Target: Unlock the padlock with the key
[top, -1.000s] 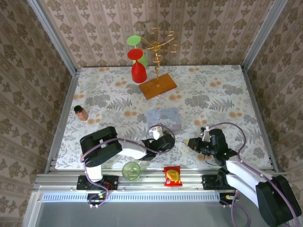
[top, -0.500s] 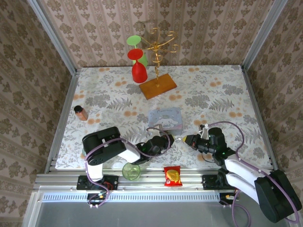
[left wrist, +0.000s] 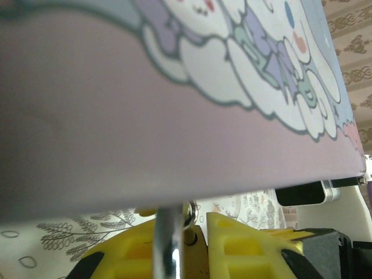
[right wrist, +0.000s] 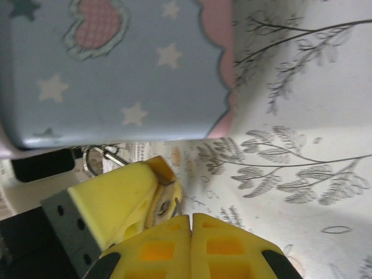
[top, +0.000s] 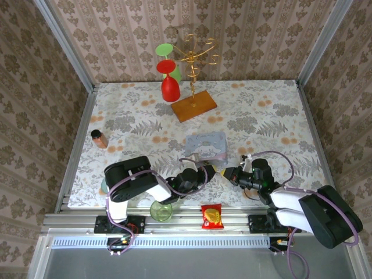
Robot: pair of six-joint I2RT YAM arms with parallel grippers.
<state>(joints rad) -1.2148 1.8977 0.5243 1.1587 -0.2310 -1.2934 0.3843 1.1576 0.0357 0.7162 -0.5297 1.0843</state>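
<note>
Little room between left tool (top: 211, 169), right tool (top: 225, 172), tin box (top: 204, 143) edge.

Only the name 'Cinnamoroll' could be read anywhere. The pastel tin box (top: 204, 145), towards the near edge of the counter (top: 261, 110), carried this name, cartoon figures, hearts and stars. The puffy white outlined shapes on it were part of the cartoon drawing. The red-and-yellow snack packet (top: 212, 216), just off the counter's near edge, bore print too small to read.
</note>
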